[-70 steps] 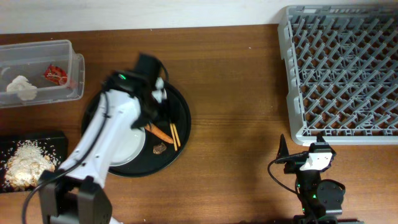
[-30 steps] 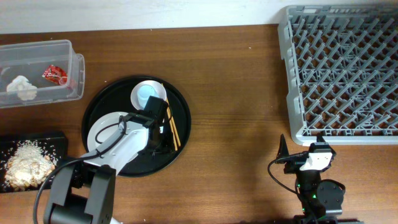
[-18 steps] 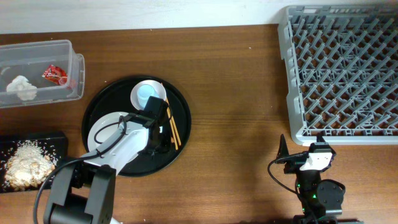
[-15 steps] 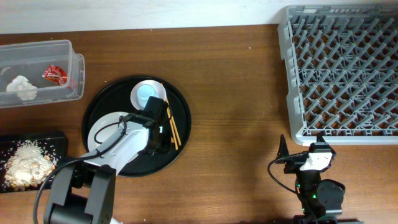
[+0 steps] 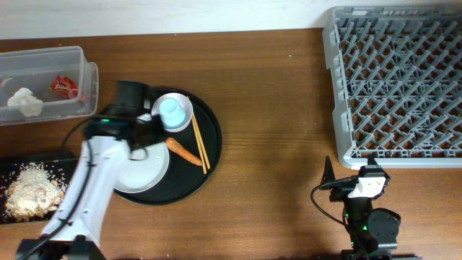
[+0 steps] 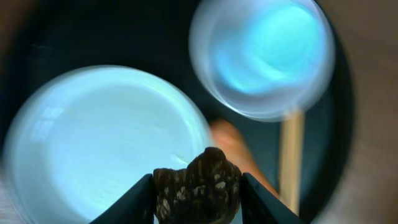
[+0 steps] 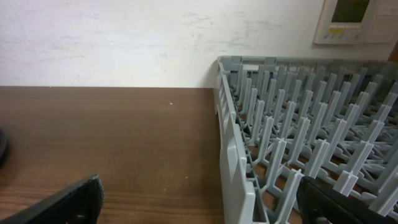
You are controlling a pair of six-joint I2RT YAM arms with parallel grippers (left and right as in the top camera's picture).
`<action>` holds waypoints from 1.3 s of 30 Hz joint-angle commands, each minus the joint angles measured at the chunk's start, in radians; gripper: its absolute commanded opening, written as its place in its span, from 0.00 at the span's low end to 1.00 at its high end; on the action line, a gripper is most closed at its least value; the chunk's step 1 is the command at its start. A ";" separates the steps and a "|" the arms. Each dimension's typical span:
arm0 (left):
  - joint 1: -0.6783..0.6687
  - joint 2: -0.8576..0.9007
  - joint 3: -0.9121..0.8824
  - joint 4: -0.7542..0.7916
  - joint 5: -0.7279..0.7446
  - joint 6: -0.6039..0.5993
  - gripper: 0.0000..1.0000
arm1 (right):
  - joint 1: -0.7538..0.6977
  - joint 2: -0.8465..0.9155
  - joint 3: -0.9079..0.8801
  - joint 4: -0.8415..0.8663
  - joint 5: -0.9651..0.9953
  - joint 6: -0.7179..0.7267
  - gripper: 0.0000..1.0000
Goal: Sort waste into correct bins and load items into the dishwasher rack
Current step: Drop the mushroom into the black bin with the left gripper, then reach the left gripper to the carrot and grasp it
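My left gripper (image 6: 198, 194) is shut on the small brown lump (image 6: 198, 185), held up above the round black tray (image 5: 209, 155). Below it lie the white plate (image 6: 99, 137), the orange carrot piece (image 6: 231, 138), two chopsticks (image 6: 291, 155) and the cup (image 6: 264, 56) with its pale blue inside. From overhead the left gripper (image 5: 148, 136) hangs between cup (image 5: 174, 111) and plate (image 5: 148, 167); carrot (image 5: 185, 152) and chopsticks (image 5: 198, 141) lie to its right. My right gripper (image 7: 202, 211) stands open and empty beside the grey dishwasher rack (image 7: 298, 124).
The clear tub (image 5: 43, 65) at the far left holds the red-and-white wrapper (image 5: 63, 87) and the white tissue (image 5: 23, 101). The black container (image 5: 63, 160) below it holds rice-like flakes (image 5: 29, 191). The rack (image 5: 397, 79) fills the far right; the right gripper (image 5: 346, 180) rests by the front edge.
My left gripper closed on the brown lump beside the carrot, then lifted it off the tray and swung up and left. The right arm has not moved.
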 commanded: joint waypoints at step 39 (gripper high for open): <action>0.711 0.150 0.027 0.064 0.801 -0.124 0.72 | -0.006 -0.006 -0.005 -0.006 0.008 -0.003 0.99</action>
